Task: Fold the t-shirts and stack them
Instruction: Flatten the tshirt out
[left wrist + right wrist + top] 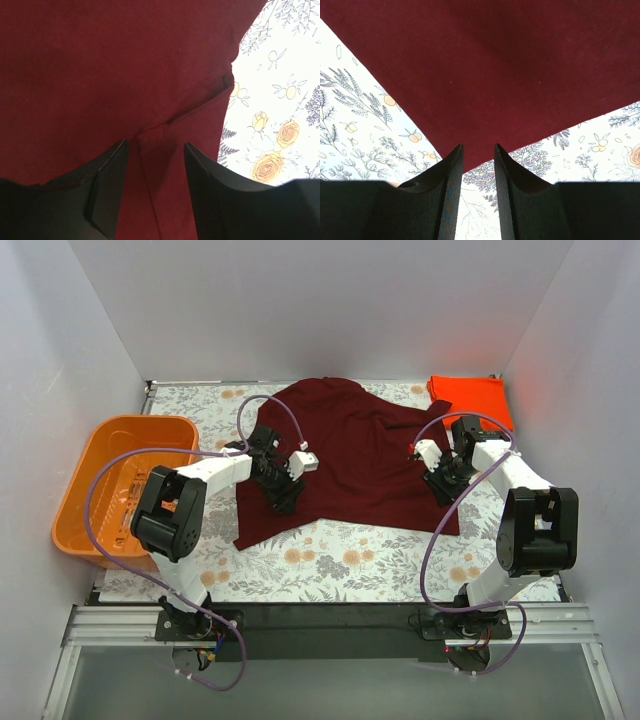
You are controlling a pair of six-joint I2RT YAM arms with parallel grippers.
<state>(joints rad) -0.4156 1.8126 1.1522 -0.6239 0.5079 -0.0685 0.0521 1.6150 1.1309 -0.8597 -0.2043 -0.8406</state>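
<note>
The dark maroon t-shirt [350, 460] lies spread and rumpled on the floral table cover. The bright orange-red t-shirt [470, 397] lies as a folded rectangle at the back right corner. My left gripper [283, 492] is low over the maroon shirt's left side. In the left wrist view it [154, 145] is open, with a sleeve seam of the maroon cloth [100, 75] under the gap. My right gripper [444, 484] is at the shirt's right edge. In the right wrist view it [478, 147] is open, with a corner of the maroon cloth [495, 65] just at its tips.
An orange plastic basket [75, 490] stands at the left edge of the table. The floral table cover [350, 560] is bare in front of the shirt. White walls close in the back and both sides.
</note>
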